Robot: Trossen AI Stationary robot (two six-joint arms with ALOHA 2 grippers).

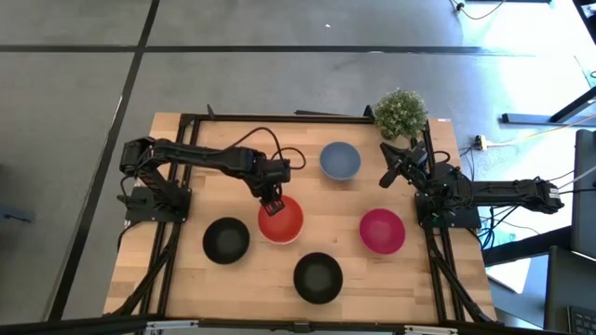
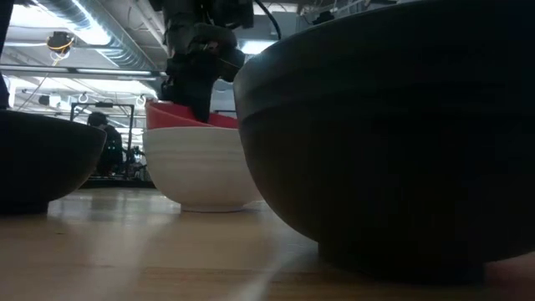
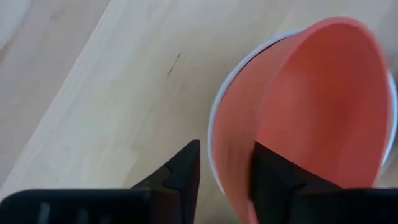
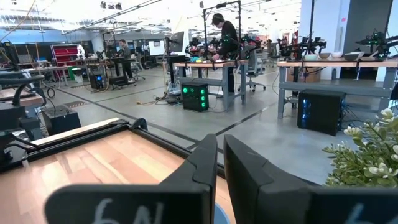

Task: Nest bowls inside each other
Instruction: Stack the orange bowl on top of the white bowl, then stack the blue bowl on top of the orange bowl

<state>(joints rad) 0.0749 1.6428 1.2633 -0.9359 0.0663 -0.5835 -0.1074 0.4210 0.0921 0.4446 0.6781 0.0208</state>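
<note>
The red bowl sits inside the white bowl, slightly tilted, with its rim above the white one. My left gripper is opening to let go of the red bowl's far-left rim, one finger inside and one outside. A blue bowl, a magenta bowl and two black bowls stand apart on the table. My right gripper waits shut by the table's right edge. My left gripper straddles the red bowl's rim from above, pointing down. A strip of the white bowl's rim shows between the outer finger and the red wall. Whether the inner finger touches the red wall, I cannot tell.
A small green potted plant stands at the far right corner, close to my right gripper. One black bowl fills the low view's right side and the other its left. Bare wood lies left of the nested bowls.
</note>
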